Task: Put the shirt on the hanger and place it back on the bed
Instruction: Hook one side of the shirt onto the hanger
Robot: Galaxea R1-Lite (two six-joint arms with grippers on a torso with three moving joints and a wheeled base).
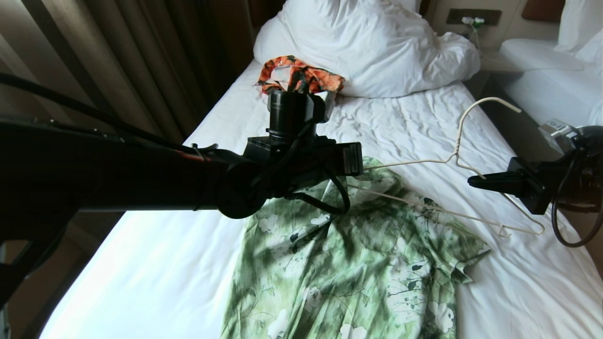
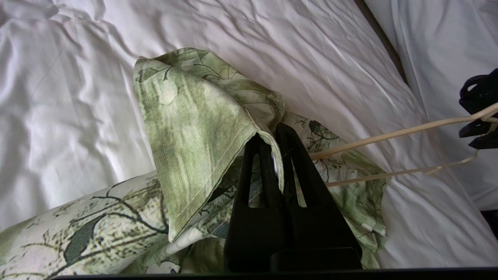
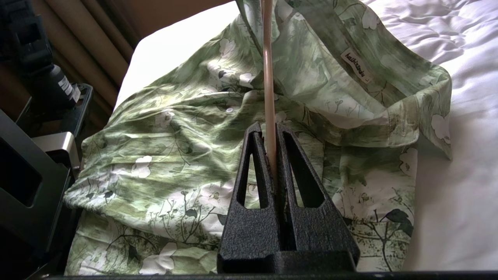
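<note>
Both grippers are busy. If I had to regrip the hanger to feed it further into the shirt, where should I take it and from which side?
Take the hanger on its bare wire near the neck below the hook, coming from the robot's right, about where the right gripper pinches it. The far end is already under the shirt, whose edge the left gripper lifts, so only this side is exposed.

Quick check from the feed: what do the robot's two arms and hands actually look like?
Both arms are black with loose black cables looped at the wrists. Each hand, left hand and right hand, has two tapered, rough-textured black fingers with long triangular cut-outs. The left wrist carries a cylindrical black housing.
</note>
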